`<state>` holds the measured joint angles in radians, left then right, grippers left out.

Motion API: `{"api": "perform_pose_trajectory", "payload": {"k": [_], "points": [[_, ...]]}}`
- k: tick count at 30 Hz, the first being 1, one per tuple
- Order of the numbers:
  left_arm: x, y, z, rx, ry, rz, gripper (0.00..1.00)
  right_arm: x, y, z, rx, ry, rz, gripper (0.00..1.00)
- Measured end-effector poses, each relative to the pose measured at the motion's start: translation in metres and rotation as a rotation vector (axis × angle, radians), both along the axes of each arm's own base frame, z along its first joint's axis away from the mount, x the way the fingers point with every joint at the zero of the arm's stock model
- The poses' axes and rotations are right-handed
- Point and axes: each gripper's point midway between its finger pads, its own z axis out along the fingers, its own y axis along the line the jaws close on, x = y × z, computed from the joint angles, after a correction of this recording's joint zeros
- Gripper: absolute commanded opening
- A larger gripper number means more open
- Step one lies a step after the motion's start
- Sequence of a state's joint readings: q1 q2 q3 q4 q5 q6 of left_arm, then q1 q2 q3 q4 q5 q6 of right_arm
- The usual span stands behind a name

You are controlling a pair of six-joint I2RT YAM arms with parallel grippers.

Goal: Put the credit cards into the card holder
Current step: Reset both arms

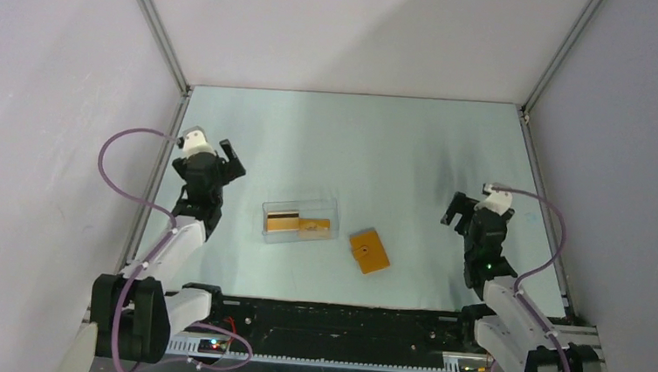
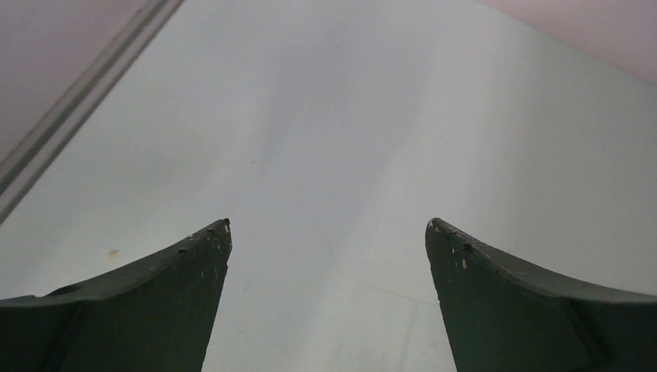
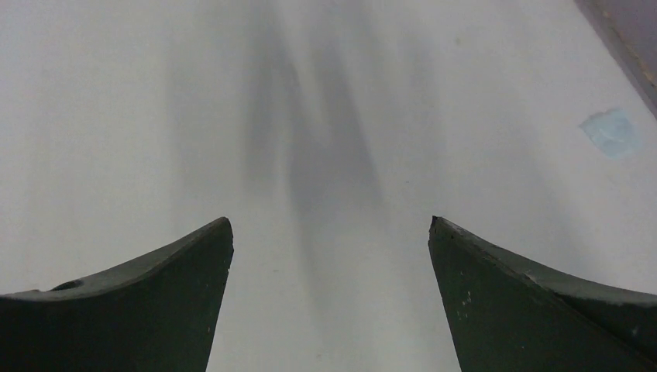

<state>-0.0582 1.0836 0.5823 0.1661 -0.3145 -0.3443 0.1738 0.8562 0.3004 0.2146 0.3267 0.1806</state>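
I see my left claw [image 2: 328, 225] and right claw [image 3: 331, 223] gaping empty, thin golden-orange cards [image 1: 284, 223] inside the clear plastic box [image 1: 324, 209].

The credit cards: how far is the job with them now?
Nothing looks done: the credit cards lie in the clear box, and the card holder lies folded beside it. Nothing is in hand: the left pincer and the right pincer are open and empty. Left: take the cards out, open the holder, slide them in.
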Motion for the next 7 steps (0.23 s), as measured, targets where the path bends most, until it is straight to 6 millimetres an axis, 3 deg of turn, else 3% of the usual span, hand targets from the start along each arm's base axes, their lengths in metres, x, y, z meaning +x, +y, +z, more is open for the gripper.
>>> {"api": "perform_pose_trajectory", "payload": {"k": [3,7], "points": [[-0.009,0.02,-0.025,0.038,0.027,0.073,0.99,-0.009,-0.021,-0.023,-0.017,-0.012,-0.061,0.99],[-0.02,0.043,-0.056,0.069,0.065,0.152,0.99,-0.016,-0.047,-0.035,0.018,-0.069,-0.132,0.99]]}}
